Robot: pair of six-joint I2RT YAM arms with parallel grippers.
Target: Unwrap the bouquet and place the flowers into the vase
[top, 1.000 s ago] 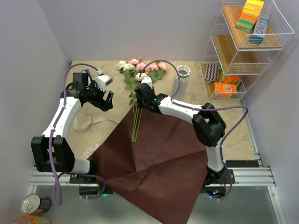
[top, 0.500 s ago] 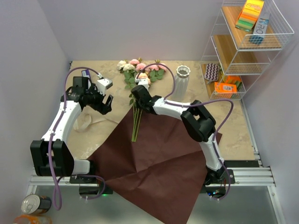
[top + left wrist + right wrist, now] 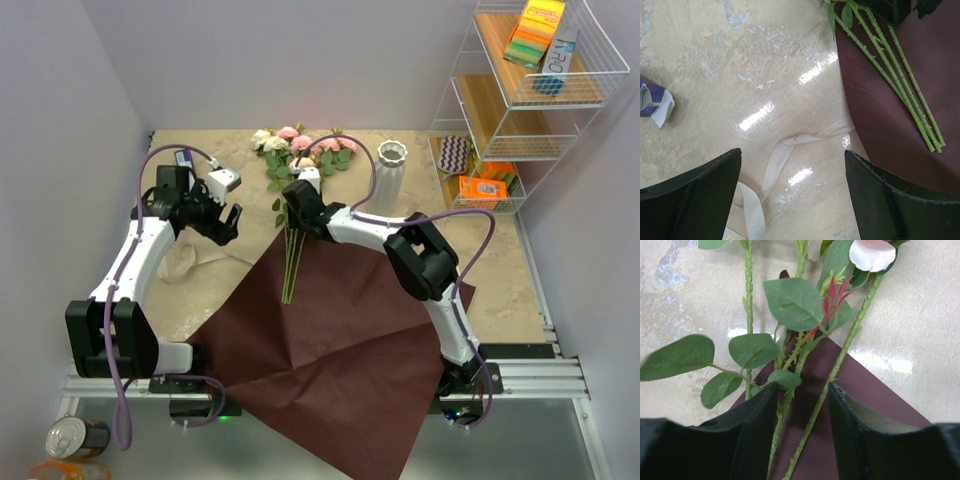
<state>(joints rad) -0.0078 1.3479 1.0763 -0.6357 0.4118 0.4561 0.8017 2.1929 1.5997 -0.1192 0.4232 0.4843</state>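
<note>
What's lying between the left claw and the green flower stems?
A loose beige ribbon lies on the tabletop there, running up to the edge of the dark red paper under the stems. The left wrist view shows it.

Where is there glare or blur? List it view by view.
Left wrist: bright glare patches on the glossy table beside the ribbon. Right wrist: glare streaks on the table; the leftmost leaf is soft, the right pincer dark and featureless. Top external: even light, no strong glare.

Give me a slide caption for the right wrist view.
Right fingers flank green flower stems above the maroon paper's corner.
</note>
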